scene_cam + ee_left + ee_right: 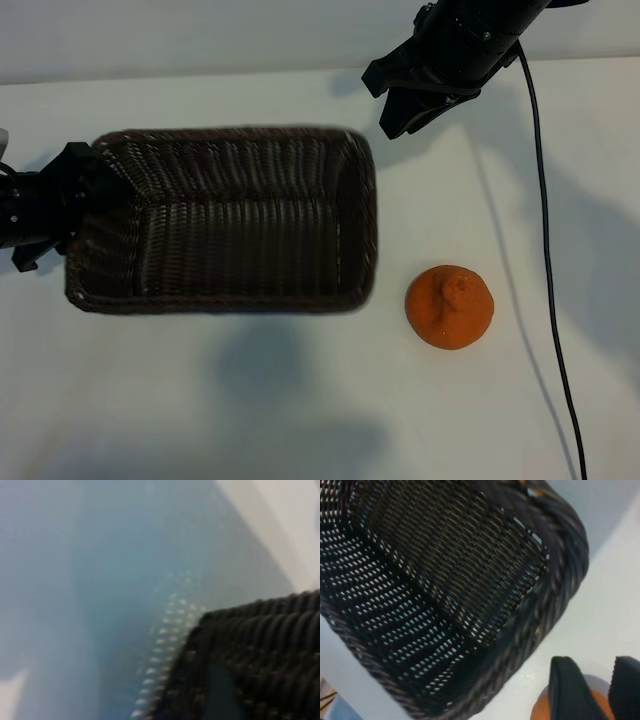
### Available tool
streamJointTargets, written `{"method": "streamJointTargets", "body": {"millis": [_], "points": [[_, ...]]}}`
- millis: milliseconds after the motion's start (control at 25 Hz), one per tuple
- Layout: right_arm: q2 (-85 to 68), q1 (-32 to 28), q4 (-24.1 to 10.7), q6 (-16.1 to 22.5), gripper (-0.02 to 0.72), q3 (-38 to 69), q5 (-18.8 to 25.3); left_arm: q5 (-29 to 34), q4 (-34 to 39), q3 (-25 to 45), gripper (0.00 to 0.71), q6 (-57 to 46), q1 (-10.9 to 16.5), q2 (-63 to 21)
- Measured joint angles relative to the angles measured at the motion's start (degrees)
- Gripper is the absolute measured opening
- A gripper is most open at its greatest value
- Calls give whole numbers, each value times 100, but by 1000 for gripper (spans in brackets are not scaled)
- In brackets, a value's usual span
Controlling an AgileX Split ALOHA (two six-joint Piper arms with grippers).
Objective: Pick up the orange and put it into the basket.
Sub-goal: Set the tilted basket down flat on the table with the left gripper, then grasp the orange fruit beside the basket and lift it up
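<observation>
The basket (225, 220) sits on the white table (300, 420), empty inside. The orange (450, 306) rests on the table just beside the basket's right short end, near its front corner, apart from the wicker and touched by nothing. The left gripper (75, 205) is at the basket's left short end, right against the rim; whether its jaws pinch the wicker I cannot tell. The right gripper (420, 105) hangs above the table behind the basket's far right corner, jaws partly spread, holding nothing.
</observation>
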Motion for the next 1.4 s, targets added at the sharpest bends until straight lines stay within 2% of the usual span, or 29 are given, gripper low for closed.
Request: {"method": "streamJointTargets", "body": {"millis": [120, 200, 600, 760, 1120, 1400], "points": [[0, 0, 0, 0, 241, 0, 0, 131, 67, 0, 629, -116, 0, 0], [0, 0, 0, 0, 241, 0, 0, 179, 140, -7, 651, -167, 0, 0], [0, 0, 0, 0, 241, 0, 0, 435, 407, -7, 619, -262, 0, -6], [0, 0, 0, 0, 241, 0, 0, 420, 775, -7, 616, -488, 0, -143], [0, 0, 0, 0, 241, 0, 0, 146, 2354, -7, 607, -1679, 0, -965], [0, 0, 0, 0, 241, 0, 0, 268, 3625, -7, 597, -2528, 0, -1727]]}}
